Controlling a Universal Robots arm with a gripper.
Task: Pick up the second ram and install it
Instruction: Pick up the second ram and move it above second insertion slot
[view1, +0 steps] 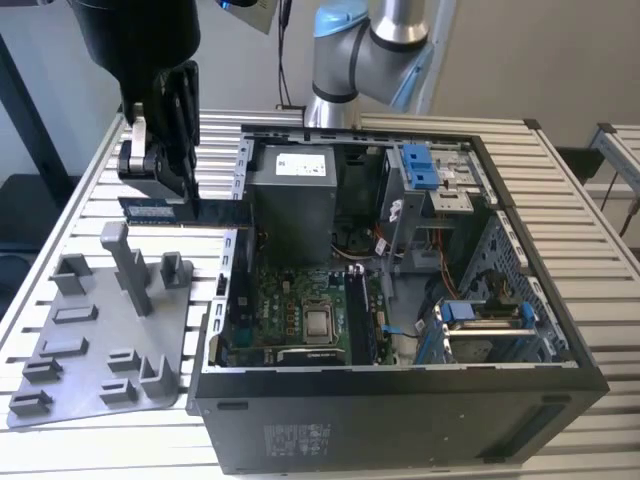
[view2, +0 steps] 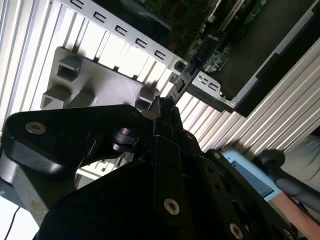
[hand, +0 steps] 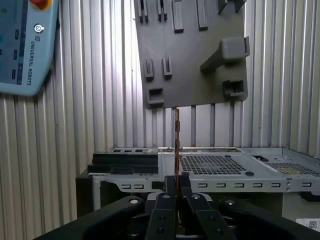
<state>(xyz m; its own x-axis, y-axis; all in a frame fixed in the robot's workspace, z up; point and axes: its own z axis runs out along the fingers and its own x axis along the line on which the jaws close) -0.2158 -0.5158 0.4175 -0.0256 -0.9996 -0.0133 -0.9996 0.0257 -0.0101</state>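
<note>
Closest to the wrist, we see the gripper (hand: 177, 182) with its fingers drawn in tight on the second ram (hand: 176, 140), so that no gap shows on either side of the board. In the first wrist view the stick stands edge-on as a thin line running straight out from the fingertips. In the second wrist view the same stick (view2: 192, 67) reaches away from the black finger linkage as a dark strip. In the exterior view the gripper (view1: 160, 185) holds the stick (view1: 160, 210) level by its middle, lifted clear of everything under it. Just beyond the fingertips lies the grey holder plate (hand: 190, 65) with its upright posts and small pockets, resting on the slatted table (view1: 60, 230); the stick touches no pocket. A control pendant (hand: 22, 50) shows at the edge of the wrist views. Farther on stands the open computer case (view1: 400, 420), and one end of the stick appears to reach about as far as the case wall nearest the plate. Inside lies the green motherboard (view1: 290, 290) with its processor (view1: 318, 322), the stick well apart from both. We cannot tell whether another stick already sits in the board. At the back, the arm (view1: 365, 50) rises behind the case. We judge the pick-up done: the stick is gripped and off the plate. The installing is not yet done, since the stick hangs outside the case.
</note>
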